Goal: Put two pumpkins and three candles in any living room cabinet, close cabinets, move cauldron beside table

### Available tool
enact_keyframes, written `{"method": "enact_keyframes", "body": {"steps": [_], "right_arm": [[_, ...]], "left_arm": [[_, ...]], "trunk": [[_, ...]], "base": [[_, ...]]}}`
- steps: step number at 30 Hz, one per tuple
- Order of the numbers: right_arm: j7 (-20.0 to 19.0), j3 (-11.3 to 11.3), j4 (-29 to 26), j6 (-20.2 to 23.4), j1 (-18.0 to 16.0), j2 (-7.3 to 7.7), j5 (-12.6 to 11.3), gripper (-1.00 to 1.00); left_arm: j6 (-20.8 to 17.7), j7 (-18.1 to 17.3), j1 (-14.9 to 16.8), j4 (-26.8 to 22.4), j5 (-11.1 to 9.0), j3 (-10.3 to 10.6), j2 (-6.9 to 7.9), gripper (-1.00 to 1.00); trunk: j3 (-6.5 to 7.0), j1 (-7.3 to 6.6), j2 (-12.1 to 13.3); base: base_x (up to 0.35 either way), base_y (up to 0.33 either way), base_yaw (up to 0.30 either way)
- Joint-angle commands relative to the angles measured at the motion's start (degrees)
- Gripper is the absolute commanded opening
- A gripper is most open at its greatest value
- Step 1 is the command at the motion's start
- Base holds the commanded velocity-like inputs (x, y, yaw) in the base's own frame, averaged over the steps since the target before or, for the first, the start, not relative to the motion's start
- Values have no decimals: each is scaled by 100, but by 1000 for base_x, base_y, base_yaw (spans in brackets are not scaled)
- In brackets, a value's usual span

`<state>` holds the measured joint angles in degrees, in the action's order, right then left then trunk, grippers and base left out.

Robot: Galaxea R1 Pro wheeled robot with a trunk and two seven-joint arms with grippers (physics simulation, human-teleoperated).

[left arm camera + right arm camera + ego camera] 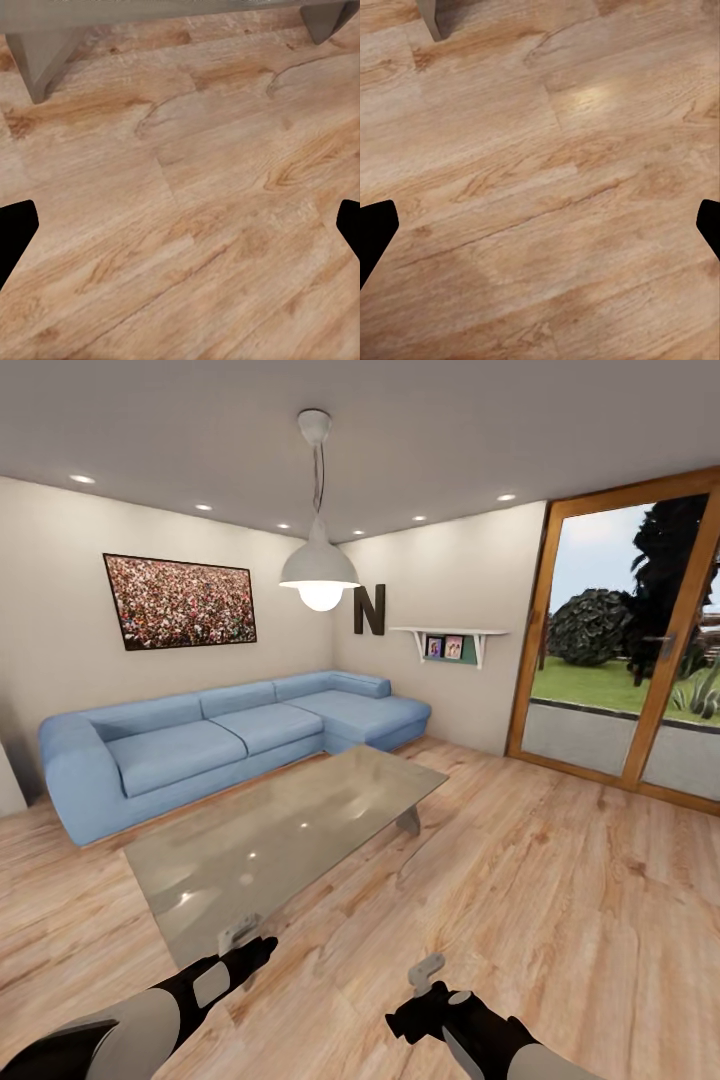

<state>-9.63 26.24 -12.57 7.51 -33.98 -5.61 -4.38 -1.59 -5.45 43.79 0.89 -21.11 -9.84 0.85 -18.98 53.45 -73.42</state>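
Left arm (150, 1015): pale grey rounded shell on the forearm, black wrist section with a light grey panel, small grey two-finger gripper (238, 935). Right arm (490, 1035): same grey shell, black wrist housing, light grey gripper (428, 970). In both wrist views, black fingertips (16, 232) (376, 232) at the edges.

Letter "N" (369, 610) on wall (440, 570)

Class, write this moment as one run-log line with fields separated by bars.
scene: living room | ahead: coffee table, blue sofa behind | left gripper: open, empty | right gripper: open, empty | below fingers: wood floor
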Motion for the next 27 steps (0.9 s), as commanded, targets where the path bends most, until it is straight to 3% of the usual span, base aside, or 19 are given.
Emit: {"method": "enact_keyframes", "body": {"steps": [1,27], "right_arm": [[-4,29,-8,32,-4,0,-45,100],[-4,29,-8,32,-4,4,-45,100]], "left_arm": [[-17,-27,7,9,-18,-44,2,100],[-17,-27,7,11,-17,-44,2,100]], "trunk": [[-7,1,-4],[-7,1,-4]], "base": [[91,0,0],[296,0,0]]}}
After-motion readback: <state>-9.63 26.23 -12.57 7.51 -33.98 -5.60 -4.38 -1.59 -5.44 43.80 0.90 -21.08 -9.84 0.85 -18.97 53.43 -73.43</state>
